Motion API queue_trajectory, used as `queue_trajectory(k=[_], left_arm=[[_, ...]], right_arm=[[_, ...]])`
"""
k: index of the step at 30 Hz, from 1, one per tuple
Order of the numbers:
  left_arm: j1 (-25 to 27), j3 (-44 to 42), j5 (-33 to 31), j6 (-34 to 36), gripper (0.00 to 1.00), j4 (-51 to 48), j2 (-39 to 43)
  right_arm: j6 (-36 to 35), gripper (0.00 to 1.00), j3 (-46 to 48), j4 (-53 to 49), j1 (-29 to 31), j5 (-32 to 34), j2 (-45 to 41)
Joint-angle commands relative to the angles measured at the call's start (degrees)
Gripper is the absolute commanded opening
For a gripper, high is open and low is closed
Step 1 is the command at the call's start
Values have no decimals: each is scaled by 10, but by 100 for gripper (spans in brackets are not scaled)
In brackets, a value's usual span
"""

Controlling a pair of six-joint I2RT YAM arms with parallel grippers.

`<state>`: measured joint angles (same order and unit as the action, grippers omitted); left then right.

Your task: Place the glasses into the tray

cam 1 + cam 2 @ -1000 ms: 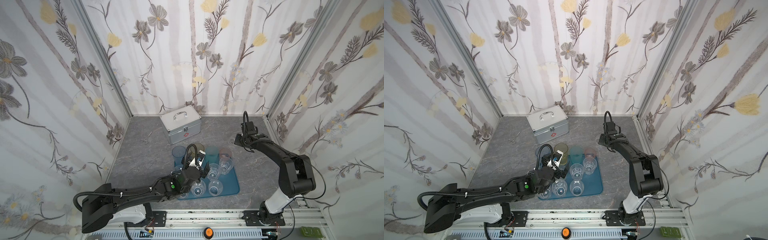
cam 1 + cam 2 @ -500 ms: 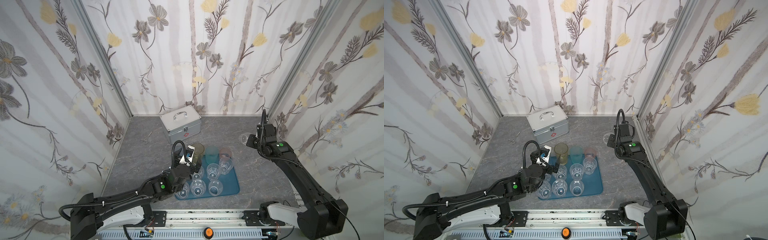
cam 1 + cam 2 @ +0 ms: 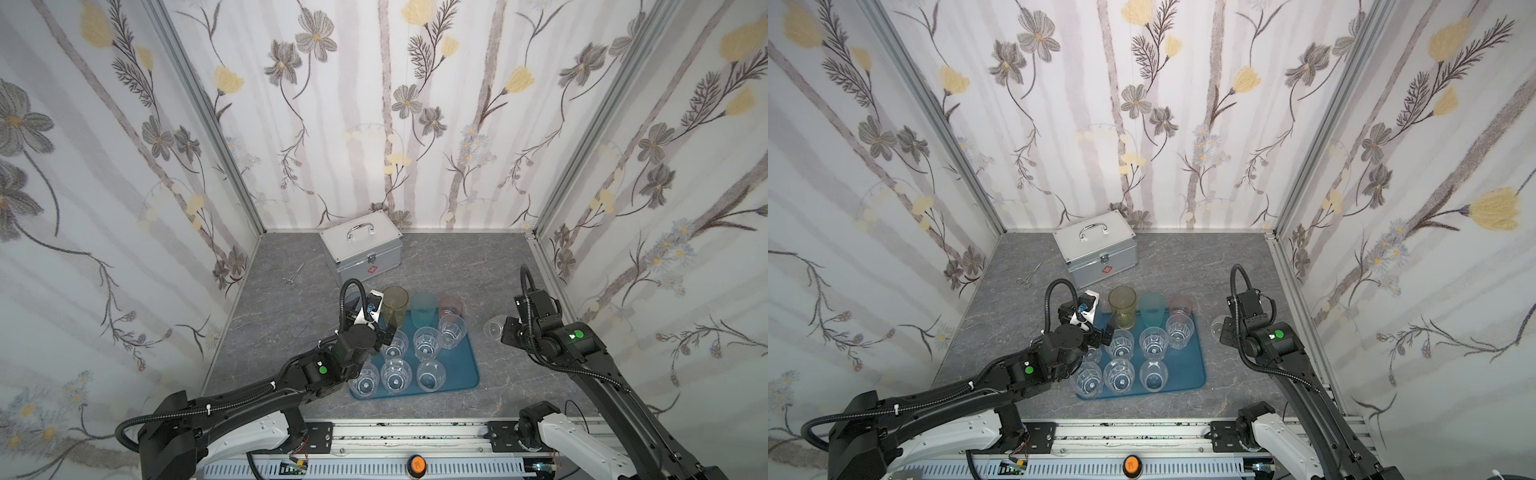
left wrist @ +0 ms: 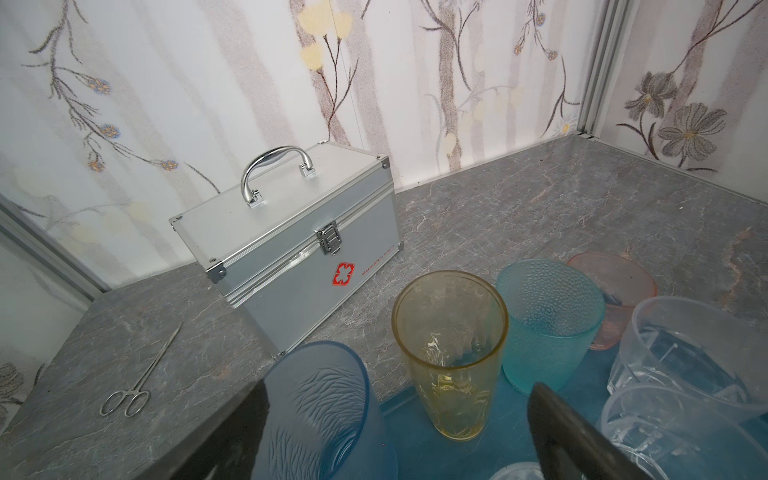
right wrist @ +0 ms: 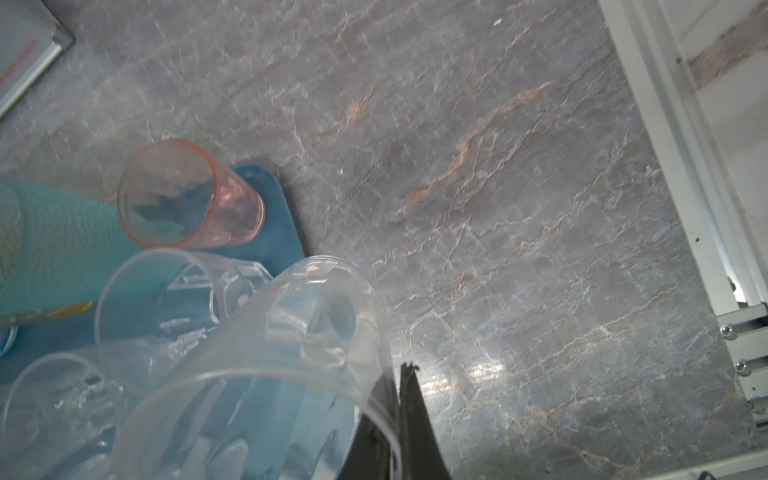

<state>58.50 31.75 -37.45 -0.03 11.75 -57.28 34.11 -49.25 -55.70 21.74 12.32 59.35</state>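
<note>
**Right arm carries a tumbler back; left arm backs off the tray**

The right gripper (image 3: 504,330), pinched on the rim of a clear, smooth-walled plastic tumbler (image 3: 492,328), has come from the far part of the grey marbled table (image 3: 436,266) toward the robot's side. A second ago it sat beyond the far right corner of the flat teal-blue plastic tray (image 3: 465,374). In both top views the tumbler is now held tilted just beside the far half of the tray's right edge. The right arm has folded from a long reach into a tighter bend. The left gripper (image 3: 371,326), jaws wide, has drawn back from over the tray's middle to its far left corner, and its arm has swung leftward.
</note>
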Motion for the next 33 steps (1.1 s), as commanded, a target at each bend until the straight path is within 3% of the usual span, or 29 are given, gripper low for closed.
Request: queue_trajectory(k=[1,8,14,33], left_arm=[[-5,-5,11,-8,100,5,4],[-13,-22,19,-16,100,5,15],[-14,-27,22,-19,100,5,17],[-16,-46,17,-22,100,5,40]], right_arm=[[71,0,17,-28,45,-1,-5],[159,0,49,-26,174,-8,13],[176,0,57,19,228,-12,66],[145,4,89,56,249,-29,146]])
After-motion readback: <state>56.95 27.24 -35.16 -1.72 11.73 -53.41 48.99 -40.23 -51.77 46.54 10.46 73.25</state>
